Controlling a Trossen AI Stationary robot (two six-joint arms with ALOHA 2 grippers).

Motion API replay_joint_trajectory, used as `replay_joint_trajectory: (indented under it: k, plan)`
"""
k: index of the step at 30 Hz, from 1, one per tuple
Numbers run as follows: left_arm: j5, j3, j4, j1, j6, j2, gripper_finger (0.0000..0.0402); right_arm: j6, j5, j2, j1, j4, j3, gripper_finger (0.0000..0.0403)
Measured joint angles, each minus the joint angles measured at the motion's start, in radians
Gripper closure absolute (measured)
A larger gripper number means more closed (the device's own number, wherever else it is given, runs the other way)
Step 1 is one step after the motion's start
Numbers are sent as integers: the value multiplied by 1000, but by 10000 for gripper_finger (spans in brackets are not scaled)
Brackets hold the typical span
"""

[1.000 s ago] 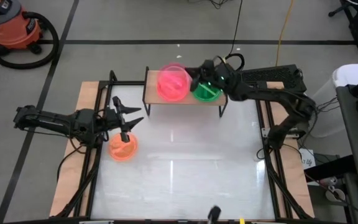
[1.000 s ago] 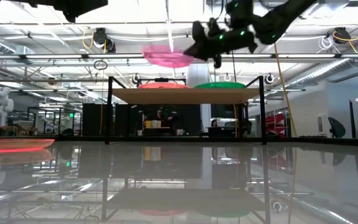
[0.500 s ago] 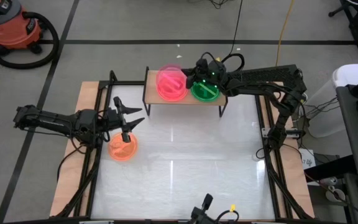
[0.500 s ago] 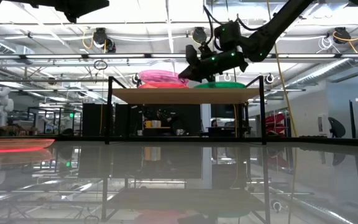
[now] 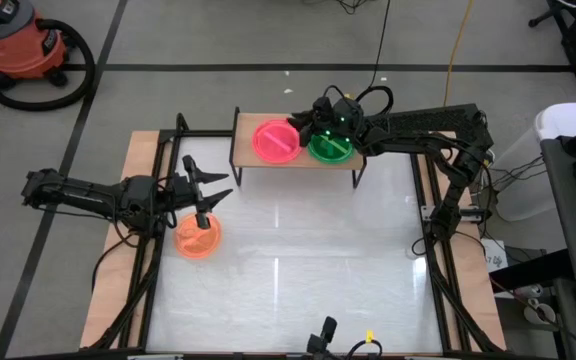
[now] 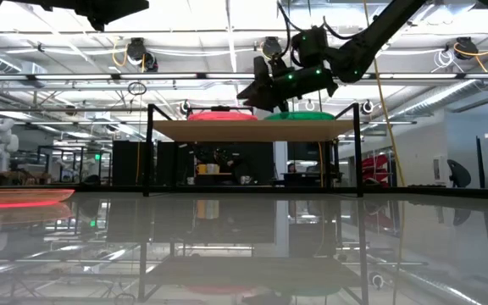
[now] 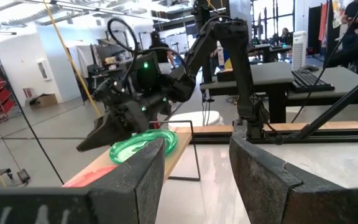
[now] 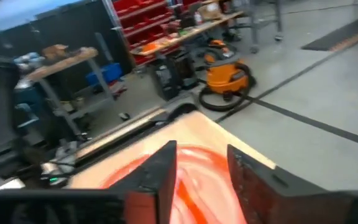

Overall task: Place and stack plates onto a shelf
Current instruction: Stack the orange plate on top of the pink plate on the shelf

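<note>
High view: the shelf (image 5: 343, 160) at 12 o'clock carries a pink plate (image 5: 275, 141) beside a green plate (image 5: 328, 148). The right gripper (image 5: 305, 122) hovers between them, fingers apart, empty. At 9 o'clock the left gripper (image 5: 208, 189), fingers apart, waits over an orange plate (image 5: 198, 238). Plates look light, stiff and slippery; the raised rim is probably the best hold.
</note>
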Motion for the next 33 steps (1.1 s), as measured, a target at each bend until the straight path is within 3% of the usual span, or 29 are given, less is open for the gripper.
replay_joint_trajectory:
  k: [8,23,33]
  plan:
    - [1,0,-16,0,-31,4,216,-3,-182,-90,17,5,-5,242]
    - [7,0,-67,-1,-95,168,216,-119,-180,-499,122,-10,-298,247]
    - [48,-1,-325,-4,-265,184,216,-153,-177,-789,173,-8,-531,247]
